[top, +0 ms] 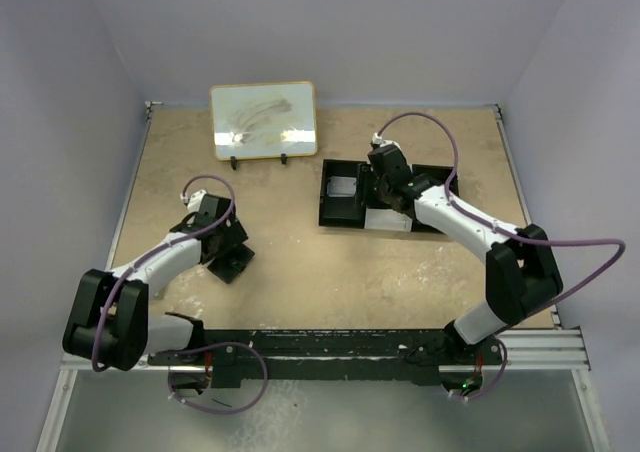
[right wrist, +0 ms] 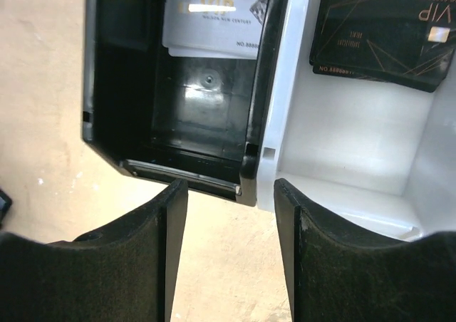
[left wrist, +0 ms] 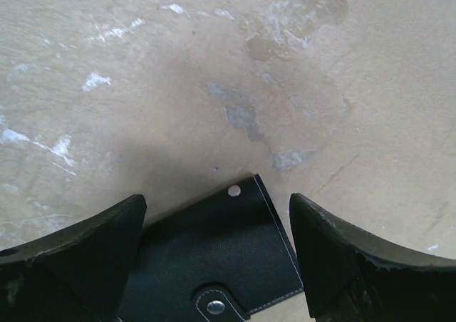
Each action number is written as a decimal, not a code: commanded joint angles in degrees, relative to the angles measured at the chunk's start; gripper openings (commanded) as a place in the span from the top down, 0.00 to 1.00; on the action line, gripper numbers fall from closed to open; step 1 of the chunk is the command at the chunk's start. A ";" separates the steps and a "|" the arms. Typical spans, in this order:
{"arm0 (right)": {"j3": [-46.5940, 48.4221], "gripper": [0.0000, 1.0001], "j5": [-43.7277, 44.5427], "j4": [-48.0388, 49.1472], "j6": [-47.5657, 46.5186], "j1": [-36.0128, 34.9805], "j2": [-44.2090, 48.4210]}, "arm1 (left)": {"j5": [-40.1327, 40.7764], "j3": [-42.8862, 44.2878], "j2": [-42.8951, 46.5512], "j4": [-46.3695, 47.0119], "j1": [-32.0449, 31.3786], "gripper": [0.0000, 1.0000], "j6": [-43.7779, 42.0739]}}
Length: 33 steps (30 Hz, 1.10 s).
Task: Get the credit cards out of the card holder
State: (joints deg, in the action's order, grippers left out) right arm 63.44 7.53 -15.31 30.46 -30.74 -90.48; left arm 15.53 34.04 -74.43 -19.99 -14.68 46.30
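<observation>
left gripper (left wrist: pixel 216 219): hovering wide open, empty, straddling card holder (left wrist: pixel 214 265), probably to steady it
card holder: lying near table (top: pixel 300 272) left edge
right gripper (right wrist: pixel 228 194): hanging part-open, empty, over tray (right wrist: pixel 285 87) — cards (right wrist: pixel 385 37) lying inside

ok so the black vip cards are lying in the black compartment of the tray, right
Not quite. The black VIP cards are lying in the white compartment of the tray. The black compartment holds a pale silver card instead. The right wrist view shows this.
</observation>
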 commanded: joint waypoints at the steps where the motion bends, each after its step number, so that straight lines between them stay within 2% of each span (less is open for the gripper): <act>1: 0.73 0.45 0.63 0.11 -0.22 -0.22 2.59 | -4.89 -3.86 2.70 1.95 -3.26 0.22 4.82; 8: 2.35 0.46 7.13 -1.68 0.57 -0.24 -1.99 | -2.03 -5.67 0.91 5.18 -16.79 0.23 12.63; 11: 2.67 0.48 7.36 -0.87 0.08 -0.28 -3.25 | -1.60 -6.60 0.30 6.34 -18.60 0.23 14.30; 15: 3.36 0.56 6.79 1.14 -0.82 -0.29 -4.96 | -1.65 -6.93 1.60 6.18 -20.42 0.24 16.20; 22: 4.69 0.64 4.62 2.51 -1.46 -0.56 -6.75 | -2.08 -11.62 5.37 10.31 -25.46 0.24 23.76; 33: 7.27 0.66 5.28 1.37 -1.91 -3.44 -10.09 | 1.08 -11.74 2.18 14.32 -33.92 0.24 30.51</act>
State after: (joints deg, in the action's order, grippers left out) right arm 67.99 12.64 -14.55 29.17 -32.58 -100.01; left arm 16.78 24.47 -69.49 -1.80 -46.28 72.51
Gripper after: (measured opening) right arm 0.352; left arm 0.760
